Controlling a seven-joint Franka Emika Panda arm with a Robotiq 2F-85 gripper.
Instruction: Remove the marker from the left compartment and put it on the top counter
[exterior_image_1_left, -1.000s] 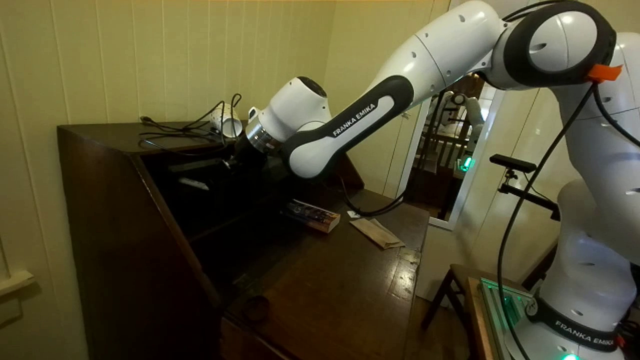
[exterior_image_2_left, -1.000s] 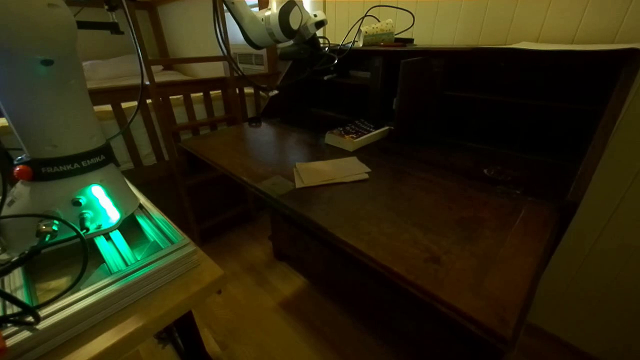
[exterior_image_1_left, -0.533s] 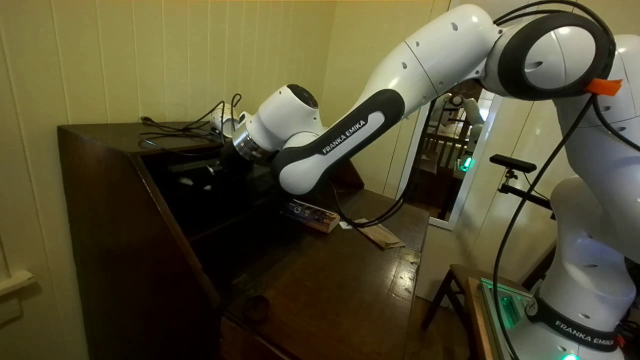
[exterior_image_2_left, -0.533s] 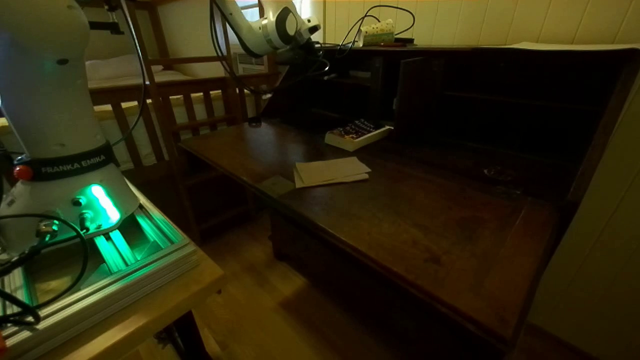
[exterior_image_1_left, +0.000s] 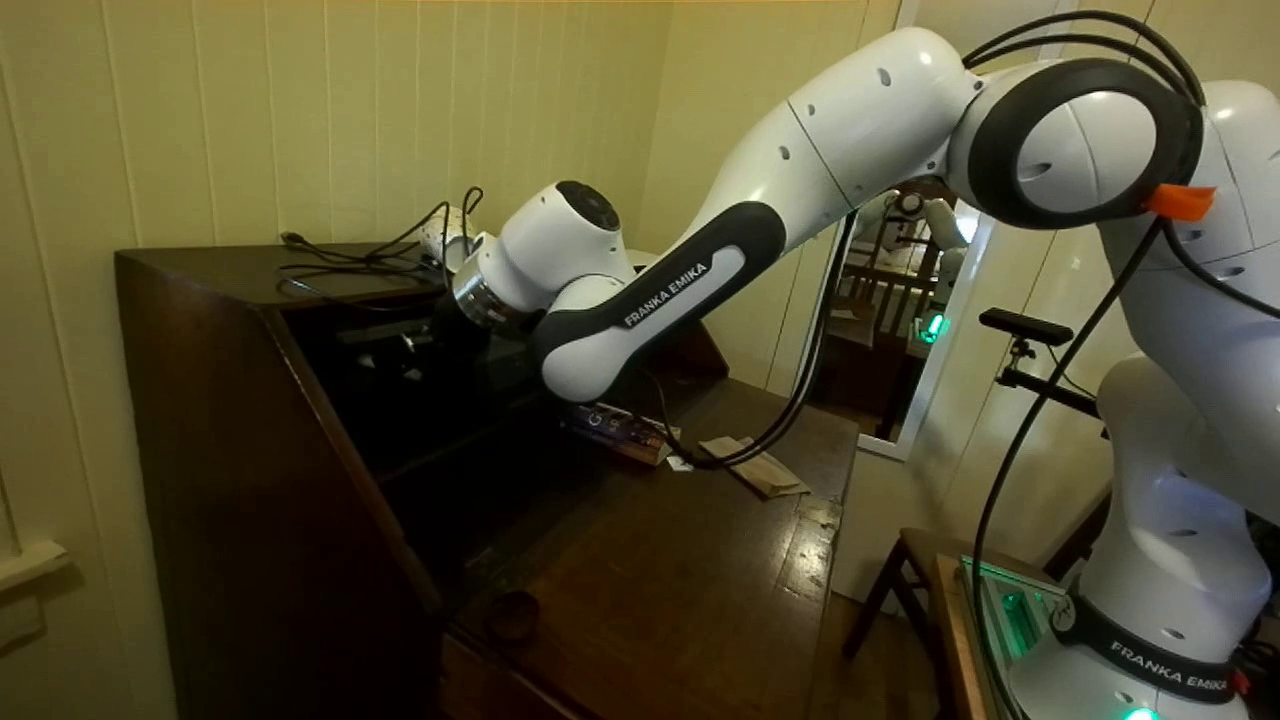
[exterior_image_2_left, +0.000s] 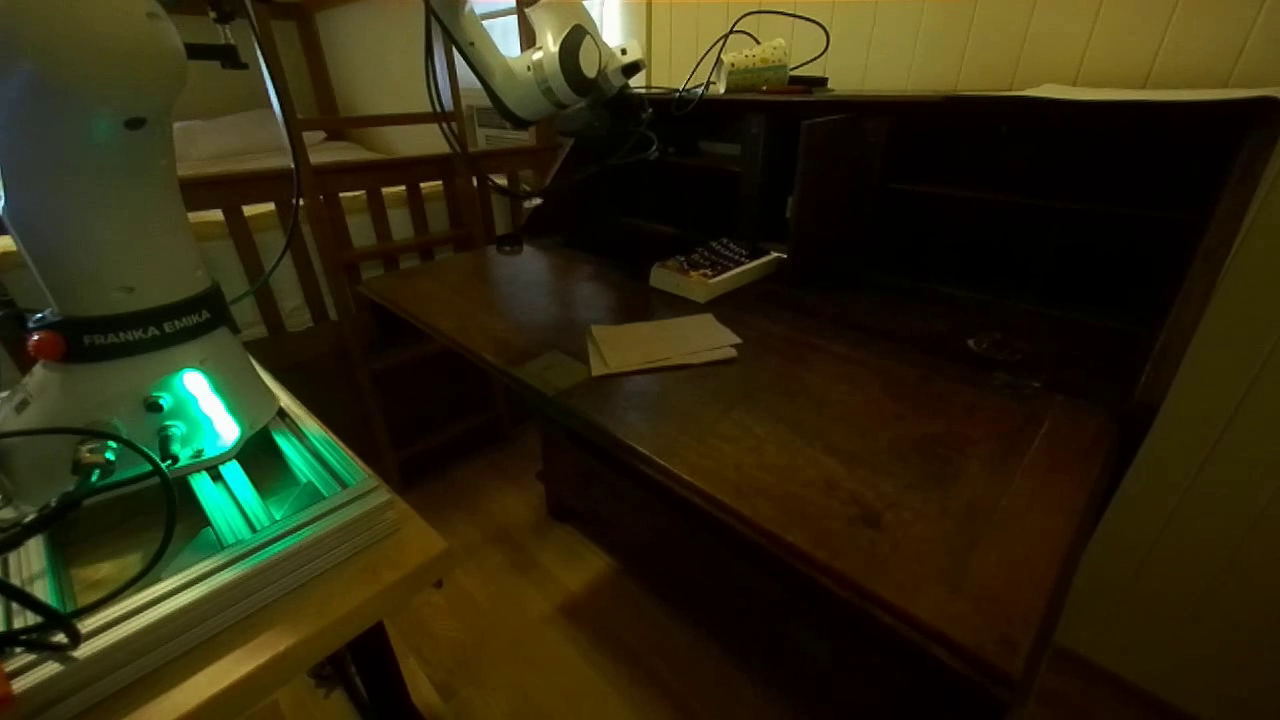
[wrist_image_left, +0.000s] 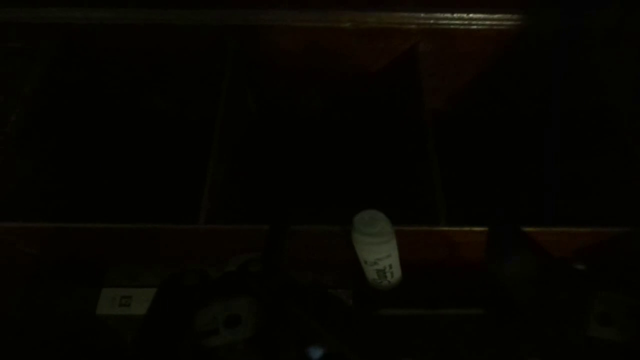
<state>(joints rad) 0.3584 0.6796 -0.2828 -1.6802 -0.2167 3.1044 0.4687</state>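
The marker, with a pale white barrel and dark print, lies by the edge of a thin shelf in the dark left compartment. In an exterior view only pale bits of the marker show around a finger. My gripper reaches into the compartment. Its dark fingers stand apart on both sides of the marker, the marker nearer the left one, with no contact visible. The gripper is mostly in shadow in an exterior view. The top counter is the narrow dark top of the desk, just above the gripper.
Black cables and a tipped spotted cup lie on the top counter. A book and folded paper lie on the writing surface. An inner desk door stands open. The arm's cable hangs over the book.
My gripper has moved deeper into the left compartment and lower, down to the marker, and a finger now covers the marker's middle in an exterior view. The marker has not clearly moved.
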